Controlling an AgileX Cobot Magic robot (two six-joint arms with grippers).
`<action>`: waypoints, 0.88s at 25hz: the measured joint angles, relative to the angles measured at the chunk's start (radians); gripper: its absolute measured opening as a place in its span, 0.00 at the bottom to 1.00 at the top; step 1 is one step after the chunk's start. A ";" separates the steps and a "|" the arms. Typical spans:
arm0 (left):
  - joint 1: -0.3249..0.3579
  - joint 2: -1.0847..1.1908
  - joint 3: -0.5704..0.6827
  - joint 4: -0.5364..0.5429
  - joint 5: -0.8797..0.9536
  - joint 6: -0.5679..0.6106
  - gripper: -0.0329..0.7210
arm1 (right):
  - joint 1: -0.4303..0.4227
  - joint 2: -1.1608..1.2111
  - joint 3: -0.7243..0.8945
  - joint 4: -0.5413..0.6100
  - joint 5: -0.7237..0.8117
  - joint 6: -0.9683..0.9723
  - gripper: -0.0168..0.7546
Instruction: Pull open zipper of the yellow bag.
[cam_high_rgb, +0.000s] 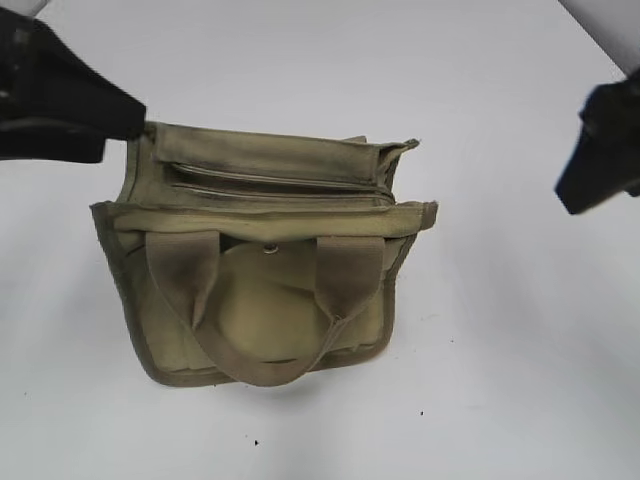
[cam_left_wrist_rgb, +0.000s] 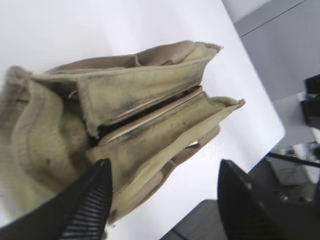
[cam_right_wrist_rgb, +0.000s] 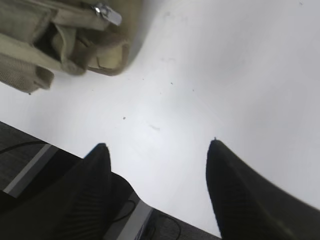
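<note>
The yellow bag (cam_high_rgb: 262, 300) stands on the white table (cam_high_rgb: 500, 350), its webbing handle hanging down the near side. The zipper (cam_high_rgb: 270, 182) runs along its top; in the left wrist view the zipper (cam_left_wrist_rgb: 150, 114) shows as a dark gap between two parted edges of the yellow bag (cam_left_wrist_rgb: 140, 90). A silver pull tab (cam_right_wrist_rgb: 108, 14) sits at the bag end (cam_right_wrist_rgb: 60, 35) seen at the right wrist view's top left. My left gripper (cam_high_rgb: 125, 112) hovers at the bag's left end, open (cam_left_wrist_rgb: 165, 185), one finger (cam_left_wrist_rgb: 92, 200) beside the canvas. My right gripper (cam_high_rgb: 590, 160) is open (cam_right_wrist_rgb: 157, 150), apart from the bag, over bare table.
A round metal snap stud (cam_high_rgb: 271, 247) sits on the bag's front between the handle's straps. The table edge (cam_left_wrist_rgb: 270, 145) drops off beyond the bag in the left wrist view, with dark floor and equipment (cam_left_wrist_rgb: 300, 165) below. The right wrist view shows the table edge (cam_right_wrist_rgb: 75, 155) near its fingers.
</note>
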 joint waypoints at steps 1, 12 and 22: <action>0.000 -0.035 0.000 0.064 0.004 -0.022 0.72 | 0.000 -0.052 0.042 -0.012 0.000 0.012 0.63; 0.000 -0.609 0.062 0.651 0.132 -0.368 0.72 | 0.000 -0.702 0.463 -0.034 -0.008 0.057 0.63; 0.000 -1.146 0.399 0.746 0.140 -0.415 0.72 | 0.000 -1.099 0.666 -0.095 -0.058 0.061 0.63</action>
